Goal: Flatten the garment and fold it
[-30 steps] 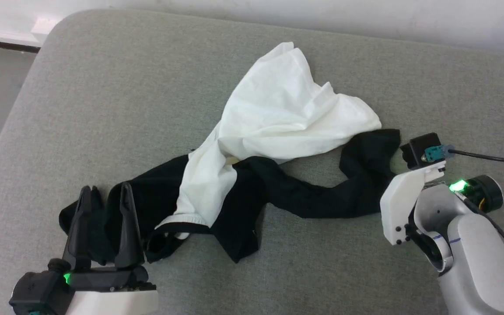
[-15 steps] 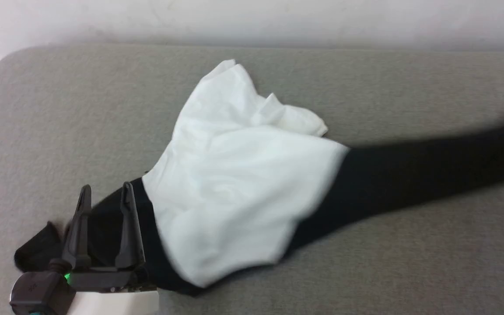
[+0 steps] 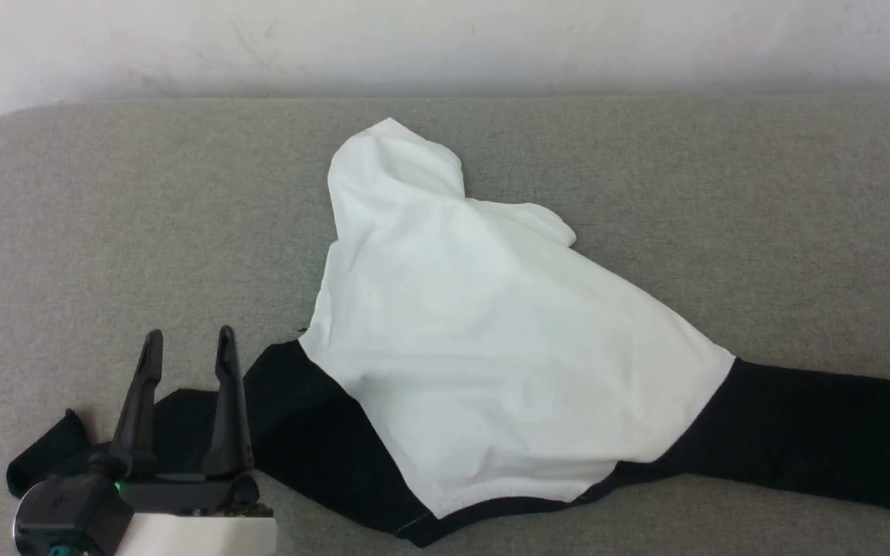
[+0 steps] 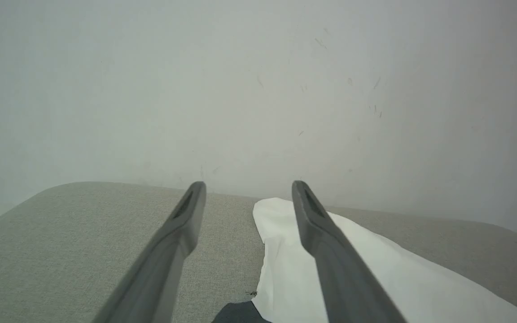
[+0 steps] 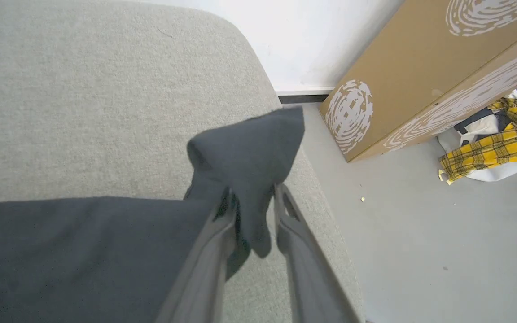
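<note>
Near edge: left gripper point(image 3: 188, 340), fingers spread wide, nothing between, just by the black left sleeve of the garment point(image 3: 491, 347). Right gripper point(image 5: 255, 193) near a corner of the cushion point(image 3: 105, 232), narrow gap, black sleeve tip lying between the fingers; cannot tell whether pinched or already loose. Garment mid-cushion: black sleeves nearest, stretched out to left and right. White body behind them, its far part bunched into a peak toward the wall point(image 3: 445, 46).

Handling, as judged: light, limp, no stiffness. Likely to drag and wrinkle on the coarse weave, and to fold over itself if lifted at one point. Best taken at firm edges (cuffs, shoulder seams, hem corners), two points at once, then drawn apart.

Against a second ago: then a twisted heap with the right sleeve curled. Now white body spread, right sleeve drawn straight out to the right. Head camera shifted as well, more wall in view. Left gripper as wide as before.
</note>
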Robot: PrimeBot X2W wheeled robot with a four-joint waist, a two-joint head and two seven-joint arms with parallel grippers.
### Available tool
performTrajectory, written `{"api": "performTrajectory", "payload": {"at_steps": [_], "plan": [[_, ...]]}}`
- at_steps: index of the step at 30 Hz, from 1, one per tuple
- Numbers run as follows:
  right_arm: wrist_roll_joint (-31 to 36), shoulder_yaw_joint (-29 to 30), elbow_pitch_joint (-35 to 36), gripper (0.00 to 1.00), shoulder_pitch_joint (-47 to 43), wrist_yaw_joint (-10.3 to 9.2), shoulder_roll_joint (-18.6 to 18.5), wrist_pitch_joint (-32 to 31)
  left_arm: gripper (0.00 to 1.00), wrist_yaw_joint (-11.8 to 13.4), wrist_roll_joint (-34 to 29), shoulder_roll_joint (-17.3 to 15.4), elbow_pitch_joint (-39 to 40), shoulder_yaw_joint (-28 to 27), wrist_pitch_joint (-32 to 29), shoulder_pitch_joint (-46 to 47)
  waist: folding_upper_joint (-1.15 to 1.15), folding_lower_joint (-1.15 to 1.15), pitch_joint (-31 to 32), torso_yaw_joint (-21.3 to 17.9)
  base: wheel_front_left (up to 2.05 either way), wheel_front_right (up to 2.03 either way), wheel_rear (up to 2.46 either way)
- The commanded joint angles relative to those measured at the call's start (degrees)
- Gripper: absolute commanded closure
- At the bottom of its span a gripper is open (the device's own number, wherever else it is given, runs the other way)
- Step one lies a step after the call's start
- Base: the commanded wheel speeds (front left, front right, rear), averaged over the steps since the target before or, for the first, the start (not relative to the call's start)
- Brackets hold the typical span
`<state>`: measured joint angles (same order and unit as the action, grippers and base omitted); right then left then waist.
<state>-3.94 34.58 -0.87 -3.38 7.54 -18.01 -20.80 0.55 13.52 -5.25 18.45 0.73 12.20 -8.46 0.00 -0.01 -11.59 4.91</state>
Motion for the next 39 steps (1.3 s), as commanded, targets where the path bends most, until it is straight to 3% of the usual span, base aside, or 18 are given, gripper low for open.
{"api": "performTrajectory", "payload": {"at_steps": [1, 6, 12, 16, 26, 34, 39], "plan": [[0.2, -1.0, -0.1, 0.0, 2.2, -0.05, 0.2, 1.2, 0.0, 0.0, 0.0, -0.3, 0.3, 0.2, -0.2, -0.3, 0.0, 0.01, 0.3, 0.1, 0.0, 0.0, 0.0], [-1.0, -4.0, 4.9, 0.0, 6.0, -0.05, 2.3, 6.5, 0.0, 0.2, -0.3, -0.3, 0.5, 0.9, -0.6, -0.5, 0.0, 0.01, 1.5, 0.5, 0.0, 0.0, 0.0], [-0.7, -9.4, 17.4, 0.0, 2.4, -0.05, 12.3, 11.1, 0.0, 0.6, 0.1, 0.0, 0.2, 1.6, -0.4, -1.5, 0.0, 0.01, 2.6, 1.5, 0.0, 0.0, 0.0], [-1.4, -14.1, 20.4, 0.0, -2.9, -0.05, 14.7, 11.7, 0.0, 0.8, 0.4, 0.2, -0.1, 2.0, 0.0, -2.5, 0.0, 0.01, 3.1, 2.1, 0.0, 0.0, 0.0], [-0.7, -25.5, 20.5, 0.0, -2.9, -0.05, 14.9, 6.8, 0.0, 0.5, 1.1, 0.2, -1.0, 2.7, 0.5, -2.5, 0.0, 0.01, 3.0, 4.2, 0.0, 0.0, 0.0], [-4.1, -40.8, 16.1, 0.0, -0.6, -0.05, 10.7, -2.1, 0.0, 0.3, 1.9, 0.5, -2.3, 3.4, 1.1, -1.8, 0.0, 0.01, 2.1, 6.4, 0.0, 0.0, 0.0], [-4.7, -47.4, 10.6, 0.0, 2.9, -0.05, 8.3, -4.9, 0.0, 0.3, 2.3, 0.6, -2.8, 3.6, 1.4, -1.4, 0.0, 0.01, 1.3, 7.6, 0.0, 0.0, 0.0]]}}
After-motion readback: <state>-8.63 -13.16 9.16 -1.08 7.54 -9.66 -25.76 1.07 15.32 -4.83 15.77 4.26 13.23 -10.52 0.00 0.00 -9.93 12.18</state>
